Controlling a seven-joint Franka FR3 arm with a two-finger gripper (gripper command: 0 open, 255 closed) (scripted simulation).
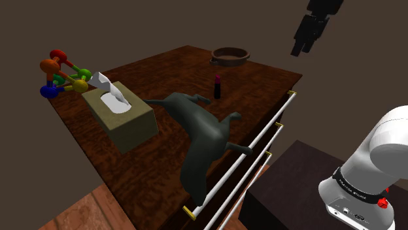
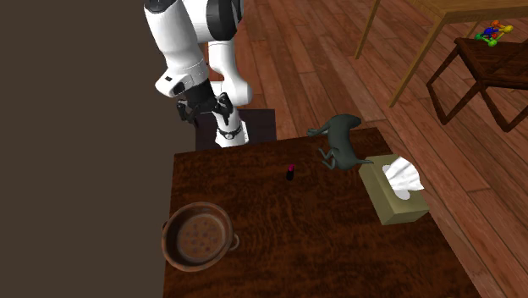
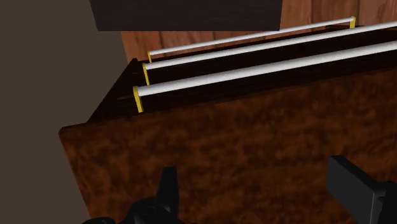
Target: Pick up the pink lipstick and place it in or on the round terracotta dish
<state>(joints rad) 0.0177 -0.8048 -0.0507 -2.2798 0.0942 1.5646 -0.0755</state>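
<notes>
Shoulder view: the lipstick (image 1: 217, 87) stands upright on the dark wooden table (image 1: 258, 88), apart from the round dish (image 1: 230, 60), and the gripper (image 1: 302, 47) hangs high above. Second exterior view: lipstick (image 2: 289, 173) between dish (image 2: 169, 230) and horse figure (image 2: 338, 140). Wrist view: fingers (image 3: 167, 188) spread wide, empty.

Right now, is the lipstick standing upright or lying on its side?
Upright: the lipstick stands on its dark base on the table, pink tip on top.
</notes>
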